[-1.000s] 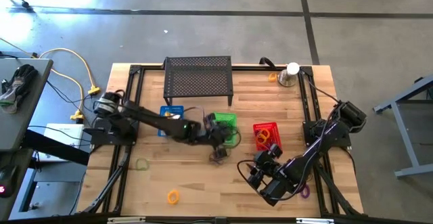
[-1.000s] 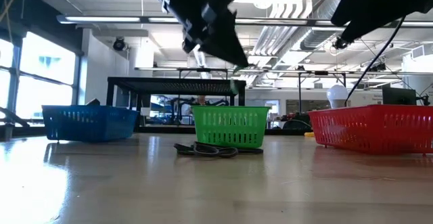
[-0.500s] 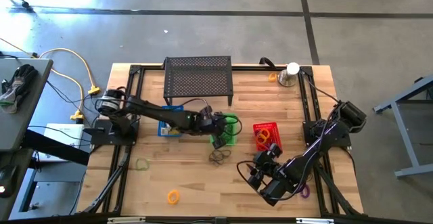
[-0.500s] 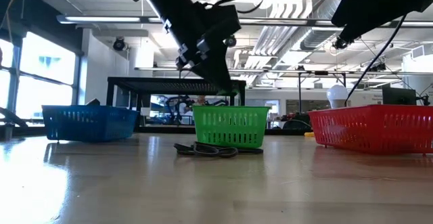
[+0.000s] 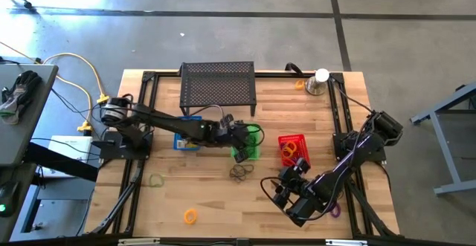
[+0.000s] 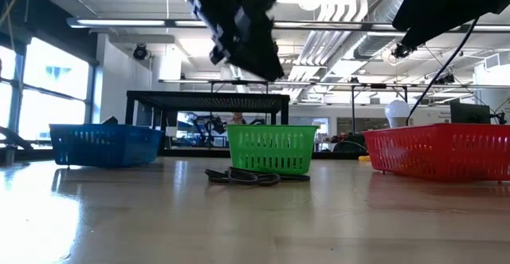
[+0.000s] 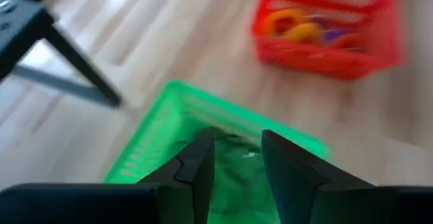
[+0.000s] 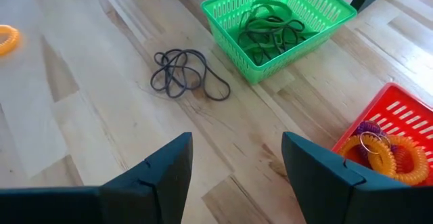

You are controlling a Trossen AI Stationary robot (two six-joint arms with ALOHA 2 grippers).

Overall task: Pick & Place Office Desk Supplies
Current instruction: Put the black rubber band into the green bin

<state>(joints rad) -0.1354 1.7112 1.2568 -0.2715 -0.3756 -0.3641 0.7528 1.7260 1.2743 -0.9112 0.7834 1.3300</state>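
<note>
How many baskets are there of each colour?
Blue basket: 1
Green basket: 1
Red basket: 1
Total: 3 baskets

Wooden table (image 5: 208, 194) carrying blue basket (image 5: 187, 132), green basket (image 5: 249, 143), red basket (image 5: 293, 148), black mesh stand (image 5: 218, 86), silver cup (image 5: 315, 86), dark loops (image 5: 240, 172), orange loop (image 5: 191, 216), green loop (image 5: 155, 179).
</note>
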